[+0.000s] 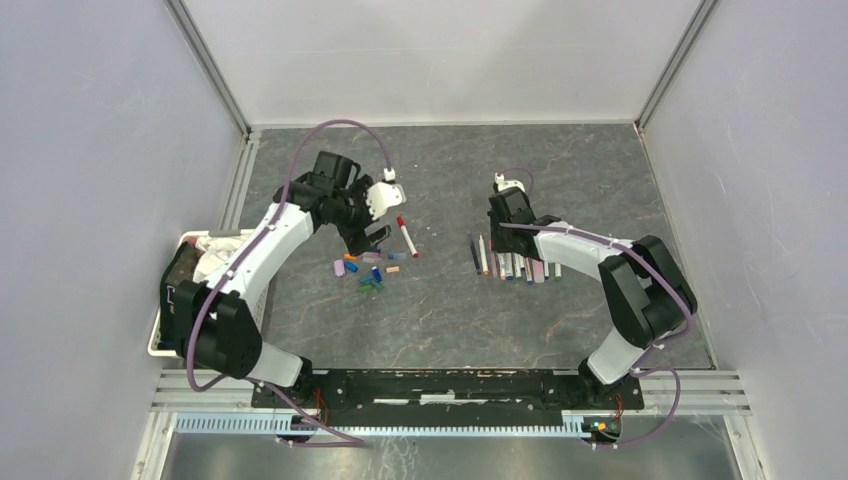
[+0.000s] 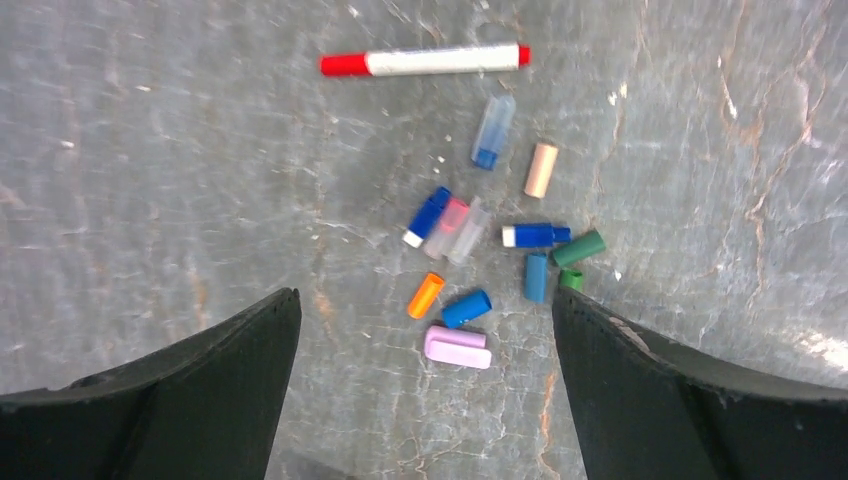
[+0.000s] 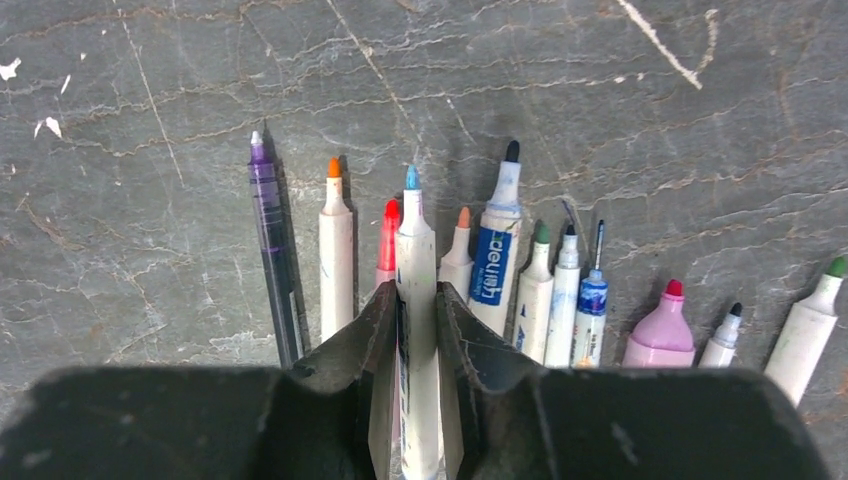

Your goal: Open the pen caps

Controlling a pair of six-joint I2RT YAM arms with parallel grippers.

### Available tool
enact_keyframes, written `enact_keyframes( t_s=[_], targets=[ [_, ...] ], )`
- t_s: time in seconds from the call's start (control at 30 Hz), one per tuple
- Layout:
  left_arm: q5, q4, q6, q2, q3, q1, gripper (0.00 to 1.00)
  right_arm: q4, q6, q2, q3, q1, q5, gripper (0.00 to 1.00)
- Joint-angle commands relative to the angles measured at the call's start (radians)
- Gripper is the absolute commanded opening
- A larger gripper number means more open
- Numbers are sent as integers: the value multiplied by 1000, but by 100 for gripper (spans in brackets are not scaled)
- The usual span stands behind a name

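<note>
The left gripper (image 2: 425, 300) hangs over the left half of the table (image 1: 450, 330), its jaws spread wide with nothing between them. Directly beneath it the pen caps (image 2: 467, 308) lie loose in a small scatter: blue, green, orange, peach, lilac and a few clear ones. They point every way and some touch. Just right of that scatter lies 1 red pen (image 1: 407, 237), apart from the rest, with a white barrel and a red cap on one end. Its long axis runs near to far, the far end leaning slightly left.

The right gripper (image 3: 418, 310) is over the right half of the table. Its jaws are drawn in against both sides of a white blue-tipped pen (image 3: 414, 240), whose barrel runs straight out between the fingers. I cannot tell whether that pen is lifted off the table.

It belongs to a row of 12 pens (image 3: 335, 260) lying side by side right of centre. Their barrels are roughly parallel and, in the top view, their long axes run near to far. In the right wrist view every tip is bare and points the same way, away from the gripper. A purple pen ends the row on one side and a green-tipped one on the other. A thick pink pen (image 3: 660, 325) lies near the green-tipped end, where the barrels fan out a little.
</note>
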Motion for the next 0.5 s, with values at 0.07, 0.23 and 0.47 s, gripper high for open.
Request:
enact_keyframes(
  t_s=[0.07, 0.23, 0.47],
  targets=[
    [-32, -144, -133, -15, 202, 4, 100, 10, 30, -5, 1, 22, 53, 27],
    [-75, -70, -221, -72, 230, 12, 100, -4, 40, -54, 1, 37, 90, 35],
    [-179, 75, -355, -179, 180, 12, 100, 25, -10, -67, 84, 137, 119, 35]
  ],
)
